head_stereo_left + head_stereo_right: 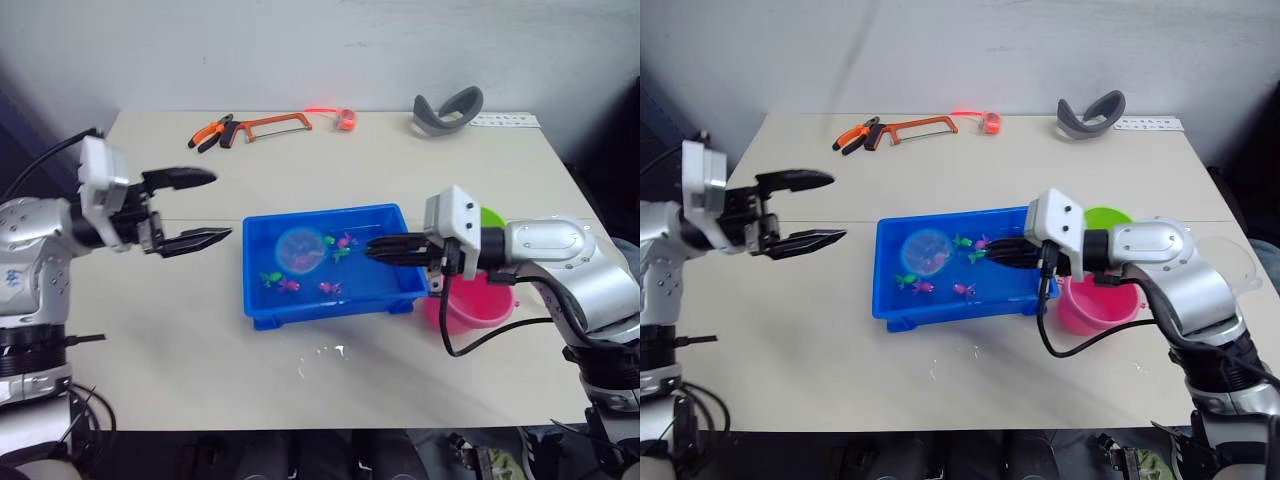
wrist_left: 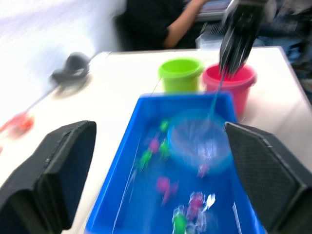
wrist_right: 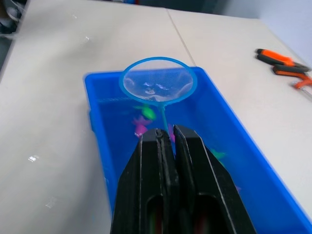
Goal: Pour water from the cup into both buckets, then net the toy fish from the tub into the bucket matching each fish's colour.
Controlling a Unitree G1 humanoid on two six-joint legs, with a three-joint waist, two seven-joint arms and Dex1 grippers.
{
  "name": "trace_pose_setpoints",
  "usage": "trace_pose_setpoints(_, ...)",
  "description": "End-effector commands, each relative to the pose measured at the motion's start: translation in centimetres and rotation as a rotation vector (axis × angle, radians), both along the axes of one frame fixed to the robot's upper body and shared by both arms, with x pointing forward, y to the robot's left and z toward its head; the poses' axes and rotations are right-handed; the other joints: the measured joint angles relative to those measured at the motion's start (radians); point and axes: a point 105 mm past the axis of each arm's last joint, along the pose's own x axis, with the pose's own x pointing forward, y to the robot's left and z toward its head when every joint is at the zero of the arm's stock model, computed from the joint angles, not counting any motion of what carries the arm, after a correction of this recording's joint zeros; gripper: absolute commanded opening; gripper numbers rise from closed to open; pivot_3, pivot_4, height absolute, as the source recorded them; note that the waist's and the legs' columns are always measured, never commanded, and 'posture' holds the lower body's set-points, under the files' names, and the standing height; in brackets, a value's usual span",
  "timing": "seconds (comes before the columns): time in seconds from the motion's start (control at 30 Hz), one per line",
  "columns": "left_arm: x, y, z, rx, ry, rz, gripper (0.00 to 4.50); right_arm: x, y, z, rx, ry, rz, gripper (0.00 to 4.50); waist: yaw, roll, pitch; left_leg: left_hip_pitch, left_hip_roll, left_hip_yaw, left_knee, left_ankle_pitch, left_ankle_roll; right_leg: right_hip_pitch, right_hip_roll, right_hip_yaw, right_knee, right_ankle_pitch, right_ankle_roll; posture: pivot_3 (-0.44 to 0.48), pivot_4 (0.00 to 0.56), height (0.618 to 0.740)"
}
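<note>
Several toy fish (image 1: 288, 284), green and pink, sit in the blue tub (image 1: 262, 305) mid-tabletop (image 1: 180, 340). Right gripper (image 1: 372, 250), fingers pinched on the net (image 1: 300, 249) handle, holds the hoop over the tub's left half. Left gripper (image 1: 205, 206) spread wide, empty, off to the left. To scoop well: dip the hoop under one fish, lift level, match the pink bucket (image 1: 470, 305) or green bucket (image 1: 1106, 217). Net: round blue rim, fine pale mesh.

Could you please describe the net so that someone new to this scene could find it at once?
Start at the blue tub in the middle of the table. Over its left half hangs the net, a round blue-rimmed mesh hoop held by the right gripper. Unlike the tiny toy fish, it is pale and see-through.
</note>
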Motion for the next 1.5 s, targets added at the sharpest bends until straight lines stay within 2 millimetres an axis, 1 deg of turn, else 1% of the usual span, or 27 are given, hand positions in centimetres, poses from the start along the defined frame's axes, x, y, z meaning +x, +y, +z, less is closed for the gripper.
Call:
trace_pose_setpoints(0.03,-1.1,2.2,-1.8,0.032,0.007,0.06,4.42,1.1,-2.3,-0.3,-0.125,-0.144,-0.015,0.0,0.002,0.0,0.0,0.0,0.0,0.0,0.0,0.0,0.0,0.0,0.0,0.0,0.0,0.0,0.0,0.0,0.15,0.74)
trace_pose_setpoints(0.13,-2.5,1.7,-4.1,0.038,0.072,0.043,4.42,2.2,-3.3,-1.1,-0.198,-0.2,-0.02,0.0,0.001,-0.001,0.0,0.0,0.0,-0.001,0.0,0.0,0.0,0.0,-0.005,0.001,0.0,0.0,0.0,0.0,0.15,0.74)
trace_pose_setpoints(0.2,-3.2,0.7,-4.7,0.024,0.087,0.021,4.42,2.8,-3.7,-1.6,-0.222,-0.22,-0.027,0.0,0.001,-0.001,0.0,0.0,0.0,-0.001,0.0,0.0,0.0,0.0,-0.005,0.003,0.0,0.0,0.0,0.0,0.15,0.74)
trace_pose_setpoints(0.3,-3.9,-0.7,-5.4,-0.006,0.105,-0.001,4.42,3.1,-3.9,-2.2,-0.244,-0.229,-0.009,0.0,-0.001,-0.001,0.0,0.0,0.0,-0.001,0.0,0.0,0.0,0.0,-0.006,0.006,0.0,0.0,0.0,0.0,0.15,0.74)
trace_pose_setpoints(0.43,-4.5,-1.5,-6.3,-0.02,0.128,-0.003,4.42,3.6,-4.3,-2.9,-0.287,-0.239,-0.013,0.0,-0.002,-0.001,0.0,0.0,0.001,-0.001,0.0,0.0,0.0,0.0,-0.005,0.008,0.0,0.0,0.0,0.0,0.15,0.74)
trace_pose_setpoints(0.57,-4.9,-2.0,-6.3,-0.034,0.132,-0.011,4.42,3.6,-3.9,-3.6,-0.304,-0.23,0.019,0.0,-0.002,-0.001,0.0,0.0,0.001,-0.001,0.0,0.0,-0.001,0.0,-0.005,0.008,0.0,0.0,0.0,0.0,0.15,0.74)
trace_pose_setpoints(0.67,-4.9,-2.0,-6.5,-0.027,0.133,-0.019,4.42,3.5,-2.9,-4.3,-0.299,-0.218,0.043,0.0,-0.002,-0.001,0.0,0.0,0.001,-0.001,0.0,0.0,-0.001,0.0,-0.005,0.008,0.0,0.0,0.0,0.0,0.15,0.74)
trace_pose_setpoints(0.73,-5.0,-2.1,-6.5,-0.024,0.137,-0.029,4.42,3.7,-2.6,-4.4,-0.297,-0.218,0.034,0.0,-0.002,-0.001,0.0,0.0,0.001,-0.001,0.0,0.0,-0.001,0.0,-0.005,0.008,0.0,0.0,0.0,0.0,0.15,0.74)
trace_pose_setpoints(0.9,-5.0,-2.6,-6.6,-0.017,0.14,-0.051,4.42,4.1,-3.2,-5.2,-0.336,-0.192,0.003,0.0,0.0,-0.001,0.0,0.0,0.001,-0.001,0.0,0.0,-0.001,0.0,-0.005,0.008,0.0,0.0,0.0,0.0,0.15,0.74)
trace_pose_setpoints(1.0,-5.0,-2.7,-6.6,-0.014,0.142,-0.056,4.42,4.1,-2.9,-5.6,-0.334,-0.18,0.008,0.0,-0.001,-0.001,0.0,0.0,0.001,-0.001,0.0,0.0,-0.001,0.001,-0.005,0.008,0.0,0.0,0.0,0.0,0.15,0.74)
trace_pose_setpoints(1.17,-4.9,-2.8,-6.6,-0.016,0.143,-0.06,4.42,4.0,-1.3,-6.0,-0.262,-0.129,0.019,0.0,-0.005,-0.001,0.0,0.001,0.001,-0.001,0.0,0.0,-0.001,0.001,-0.005,0.007,0.0,0.0,0.0,0.0,0.15,0.74)
trace_pose_setpoints(1.3,-4.9,-2.8,-6.6,-0.013,0.145,-0.061,4.42,3.6,-0.4,-5.7,-0.168,-0.045,0.023,0.0,-0.003,-0.001,0.001,0.001,0.001,-0.001,0.0,0.0,-0.001,0.0,-0.005,0.007,0.001,0.0,0.0,0.0,0.15,0.74)
trace_pose_setpoints(1.43,-5.0,-2.7,-6.6,-0.012,0.147,-0.058,4.42,3.3,-0.3,-5.2,-0.097,0.039,0.008,0.0,-0.002,-0.001,0.001,0.001,0.001,-0.001,0.0,0.0,-0.001,0.0,-0.005,0.008,0.001,0.0,0.0,0.0,0.15,0.74)
trace_pose_setpoints(1.5,-4.9,-2.6,-6.6,-0.012,0.146,-0.052,4.42,2.9,-0.6,-5.1,-0.065,0.099,0.005,0.0,0.0,-0.001,0.001,0.001,0.001,-0.002,0.0,0.0,-0.001,0.001,-0.005,0.008,0.001,0.0,0.0,0.0,0.15,0.74)
